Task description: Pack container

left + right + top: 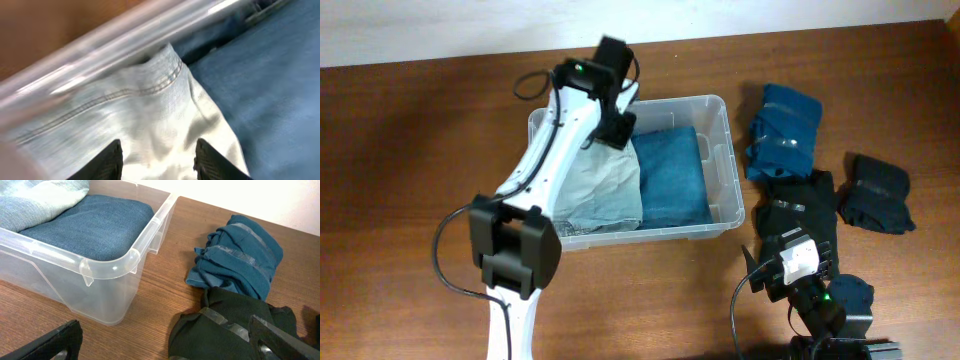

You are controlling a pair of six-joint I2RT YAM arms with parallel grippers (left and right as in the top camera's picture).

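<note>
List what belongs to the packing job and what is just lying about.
In the job:
container
pale denim folded inside it
blue denim beside that, also inside

Lying outside on the table, probably waiting to be packed:
teal garment
black garment
dark garment, farthest right

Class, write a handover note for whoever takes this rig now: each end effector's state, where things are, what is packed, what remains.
Left end effector: open, over the pale denim garment inside the container.
Right end effector: open, empty, low by the black garment.
Done: it and the blue denim garment lie side by side in the container.
Left: teal garment, black garment and dark garment on the table, right of the container.
</note>
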